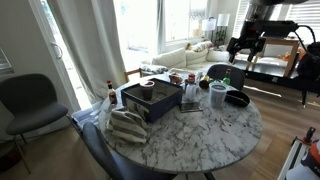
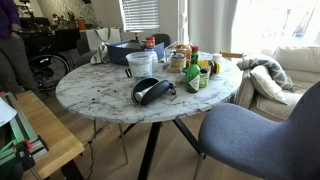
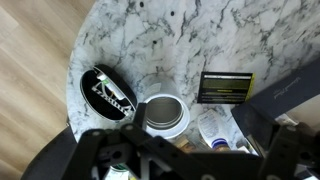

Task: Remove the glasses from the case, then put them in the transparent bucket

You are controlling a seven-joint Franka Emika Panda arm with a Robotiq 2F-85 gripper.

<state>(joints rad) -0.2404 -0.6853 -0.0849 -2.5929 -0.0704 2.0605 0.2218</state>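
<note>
Your tool (image 1: 244, 57) high above round white marble counter (image 1: 190, 135), jaws apart | low black oval case (image 3: 108, 92) just beside clear plastic tub (image 3: 165, 113)

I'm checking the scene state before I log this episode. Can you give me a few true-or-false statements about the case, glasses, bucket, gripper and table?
1. The case lies open on the table with the glasses inside. True.
2. The gripper is shut on the glasses. False: it is open, holds nothing and hangs high above the table.
3. The transparent bucket stands upright right beside the case. True.
4. The glasses are in the transparent bucket. False: in the wrist view the bucket looks empty.
5. The table is square and wooden. False: it is round with a marble-patterned top.
</note>
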